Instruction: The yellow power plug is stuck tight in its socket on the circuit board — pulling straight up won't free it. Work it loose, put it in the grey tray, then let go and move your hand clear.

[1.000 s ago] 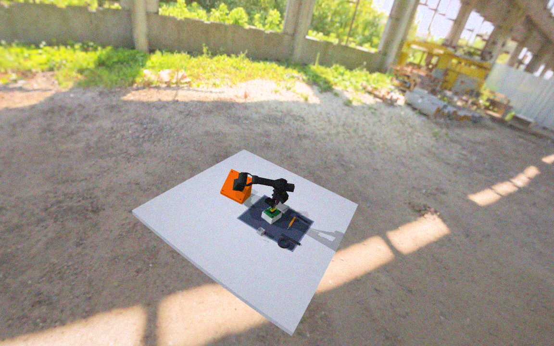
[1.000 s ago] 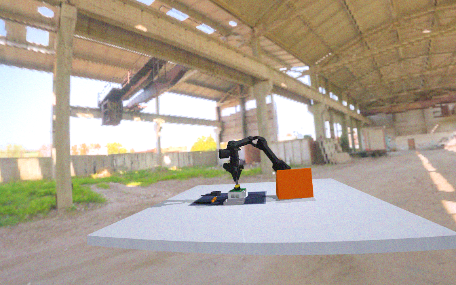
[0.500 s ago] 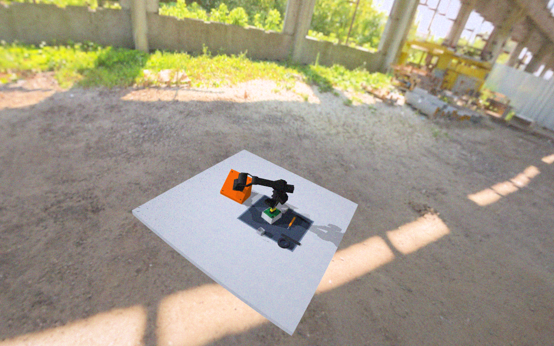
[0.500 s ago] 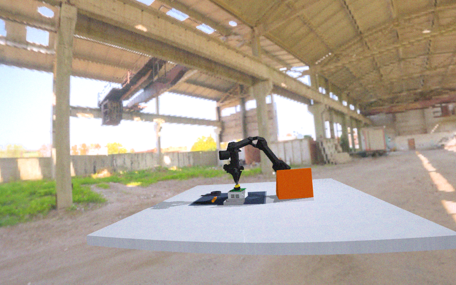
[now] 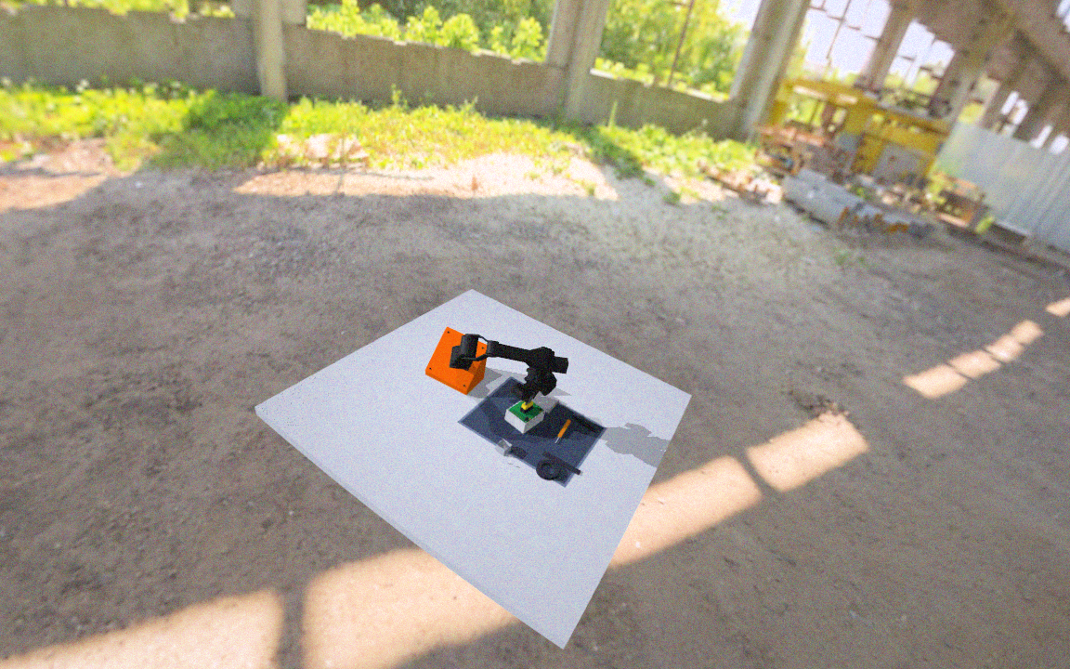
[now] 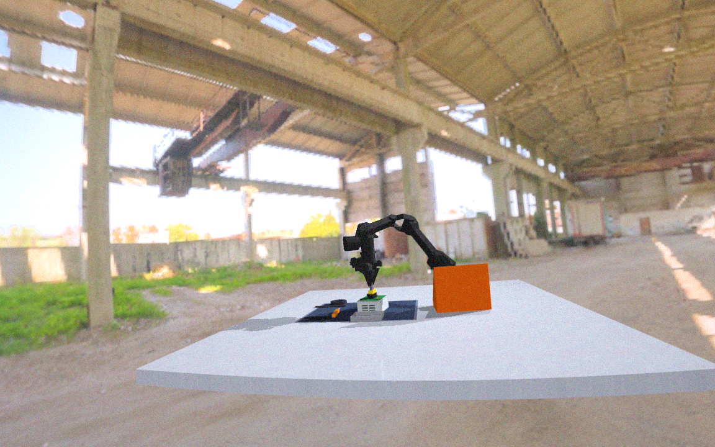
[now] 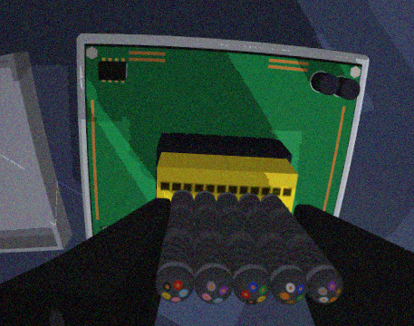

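- The fingers (image 5: pixel 528 392) (image 6: pixel 370 276) are partly open and gripping the yellow power plug (image 5: pixel 527 406) (image 6: pixel 372 292) (image 7: pixel 226 167), one at each end of it; their contact points are partly hidden in the wrist view.
- A bundle of dark round cables (image 7: pixel 243 240) rises from the plug between the two fingers, its cut ends showing coloured cores.
- The plug is at the black socket (image 6: pixel 372 295) (image 7: pixel 222 144) on the green circuit board (image 5: pixel 535 417) (image 6: pixel 383 298) (image 7: pixel 170 91); whether it is fully seated, I cannot tell.
- The board sits atop a pale vented housing (image 5: pixel 522 422) (image 6: pixel 369 305) (image 7: pixel 225 45), on a dark blue mat (image 5: pixel 489 415) (image 6: pixel 404 311) (image 7: pixel 397 199).
- The grey tray (image 5: pixel 550 402) (image 6: pixel 361 317) (image 7: pixel 12 145) lies just beside the housing, apart from it, and the plug is outside the tray.
- An orange-handled tool (image 5: pixel 563 429) (image 6: pixel 336 313) and a dark ring-shaped item (image 5: pixel 549 469) (image 6: pixel 337 302) lie near the housing.
- The black arm (image 5: pixel 514 349) (image 6: pixel 385 223) reaches over from an orange block (image 5: pixel 443 366) (image 6: pixel 463 288) standing on the white surface (image 5: pixel 406 465) (image 6: pixel 432 356), with the fingers pointing down.
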Controlling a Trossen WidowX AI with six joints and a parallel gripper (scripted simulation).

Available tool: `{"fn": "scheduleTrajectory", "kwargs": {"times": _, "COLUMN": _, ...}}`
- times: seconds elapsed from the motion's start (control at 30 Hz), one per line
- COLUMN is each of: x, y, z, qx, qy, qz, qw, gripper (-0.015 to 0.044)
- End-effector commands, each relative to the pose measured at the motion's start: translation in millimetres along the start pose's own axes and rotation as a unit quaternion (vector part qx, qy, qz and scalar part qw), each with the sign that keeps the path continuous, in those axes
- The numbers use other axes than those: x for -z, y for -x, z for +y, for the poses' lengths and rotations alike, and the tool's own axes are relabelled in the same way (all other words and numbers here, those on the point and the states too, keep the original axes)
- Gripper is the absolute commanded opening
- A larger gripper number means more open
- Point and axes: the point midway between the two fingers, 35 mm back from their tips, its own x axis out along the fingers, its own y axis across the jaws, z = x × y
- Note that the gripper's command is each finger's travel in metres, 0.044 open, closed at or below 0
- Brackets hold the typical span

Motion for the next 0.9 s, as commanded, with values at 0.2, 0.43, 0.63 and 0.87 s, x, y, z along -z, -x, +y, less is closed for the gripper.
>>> {"fn": "scheduleTrajectory", "kwargs": {"times": 0.2, "x": 0.3, "y": 16.1, "z": 7.8, "qx": 0.043, "qy": 0.001, "qz": -0.002, "qw": 0.999, "gripper": 0.0}}
{"fn": "scheduleTrajectory", "kwargs": {"times": 0.43, "x": 0.2, "y": 18.2, "z": -3.3, "qx": -0.022, "qy": 0.002, "qz": -0.002, "qw": 1.0, "gripper": 0.0}}
{"fn": "scheduleTrajectory", "kwargs": {"times": 0.63, "x": 0.1, "y": 20.1, "z": -11.4, "qx": -0.07, "qy": 0.002, "qz": -0.002, "qw": 0.998, "gripper": 0.0}}
{"fn": "scheduleTrajectory", "kwargs": {"times": 0.87, "x": 0.2, "y": 21.3, "z": 0.2, "qx": -0.002, "qy": 0.002, "qz": -0.002, "qw": 1.0, "gripper": 0.0}}
